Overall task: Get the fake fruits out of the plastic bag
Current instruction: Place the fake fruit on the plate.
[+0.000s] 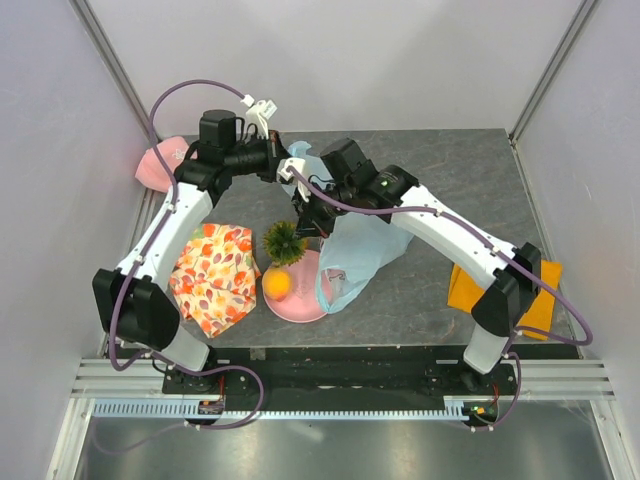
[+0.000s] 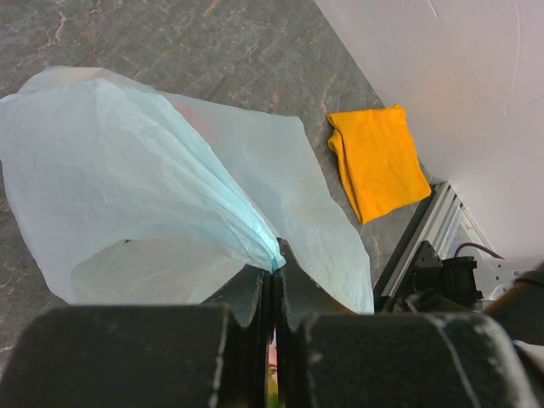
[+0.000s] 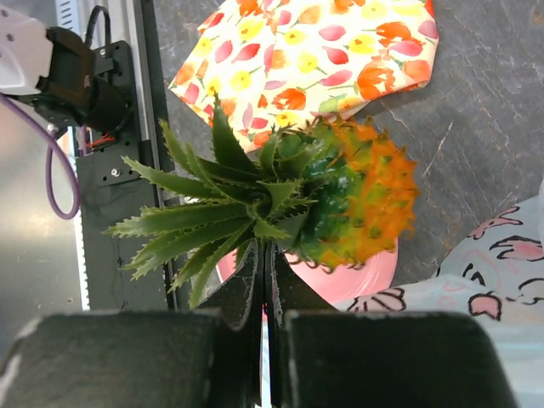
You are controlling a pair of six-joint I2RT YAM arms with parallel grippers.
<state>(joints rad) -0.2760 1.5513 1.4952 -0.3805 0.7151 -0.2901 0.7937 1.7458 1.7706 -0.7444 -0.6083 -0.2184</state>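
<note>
Pineapple (image 3: 340, 204) is being held by its green leaves in the right claw (image 3: 263, 259), which is being squeezed shut on them; it is being hung just over the far edge of the pink plate (image 1: 305, 305), and its long way is being shown lying across the claw, leaves to one side, spiky body to the other; whether the plate is being touched cannot be told; the right arm is the nearer one to the plate, so a small drop and a letting go is probably being called for next; the plastic bag (image 1: 360, 250) is being seen just beside the plate, on its right, with a fold pinched tight in the left claw (image 2: 274, 268) beyond the plate; being counted: one pineapple, one orange ball (image 1: 277, 285) on the plate, one bag, one plate, one flowery cloth (image 1: 212, 275) just left of the plate, one orange cloth (image 2: 378, 161) well apart to its right; no other fruits are being seen.
</note>
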